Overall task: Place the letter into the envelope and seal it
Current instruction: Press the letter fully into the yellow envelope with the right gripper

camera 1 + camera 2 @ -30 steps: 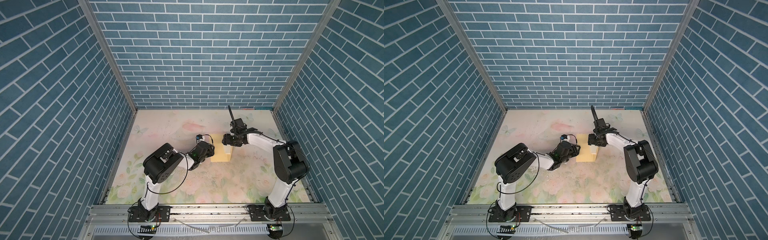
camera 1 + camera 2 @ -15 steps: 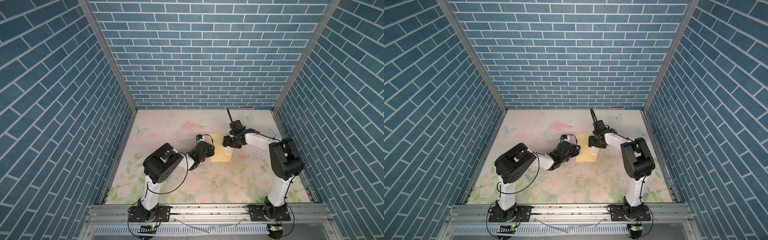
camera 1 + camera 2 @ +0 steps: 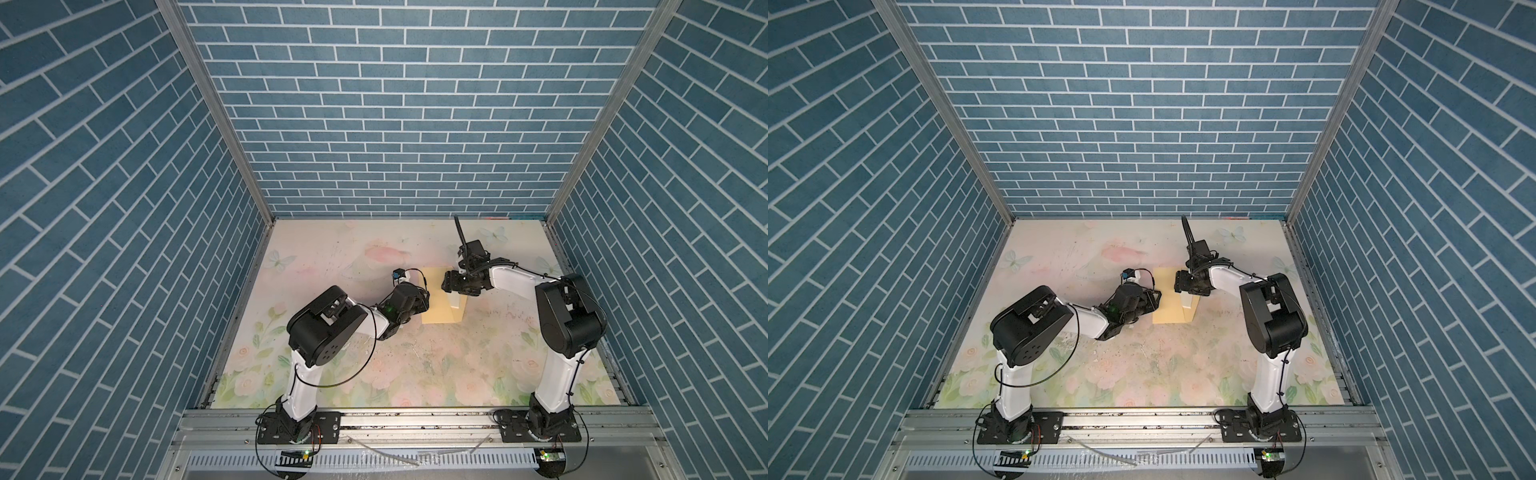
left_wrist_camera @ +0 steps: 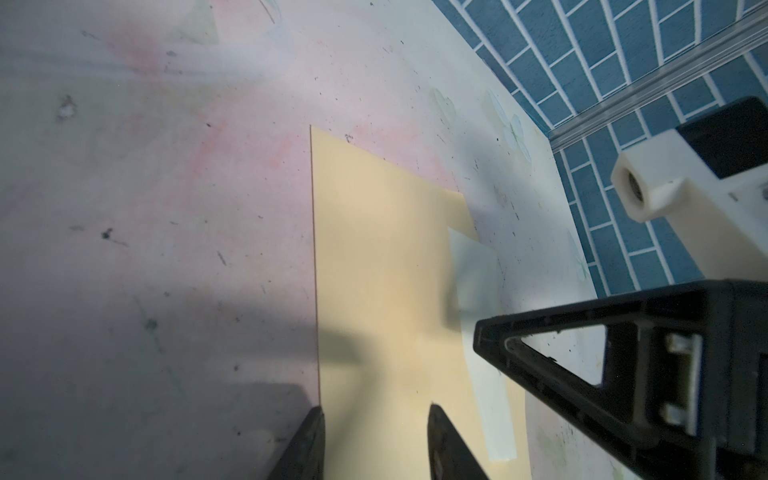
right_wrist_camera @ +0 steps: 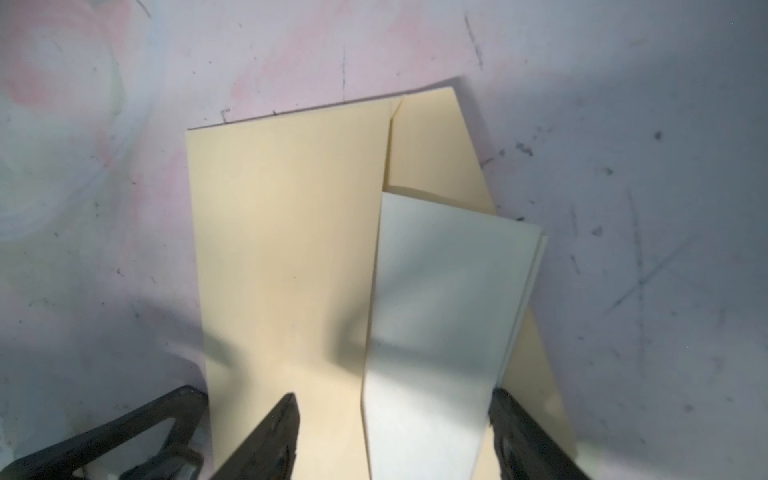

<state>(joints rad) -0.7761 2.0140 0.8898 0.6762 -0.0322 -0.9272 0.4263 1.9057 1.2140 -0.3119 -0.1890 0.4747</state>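
Fingers [image 4: 309, 444] of the left gripper [image 4: 375, 408] stood apart and clamped on nothing; one tip sat at the long edge of the envelope [image 4: 374, 270] and the other tip over its face; contact with the paper could not be determined from the left wrist view. Fingers [image 5: 282, 436] of the right gripper [image 5: 393, 395] were spread wide, with the letter [image 5: 449, 311] lying between them; one finger was at the sheet's outer edge, the other stood clear of the sheet over the envelope body; the sheet was not pinched. In both top views the envelope [image 3: 436, 318] [image 3: 1167, 309] lay flat near the middle of the floral counter [image 3: 415, 374], between the two grippers, with its long axis running away from the arm bases. The flap [image 5: 436, 153] was open and turned toward the right arm's side. The letter was folded and showed a pale face upward; it rested on the flap with one long edge along the envelope's mouth; whether that edge had entered the pocket could not be determined. In both top views the letter [image 3: 456, 301] [image 3: 1189, 301] appeared as a pale strip on the envelope's right side, directly beneath the right gripper.
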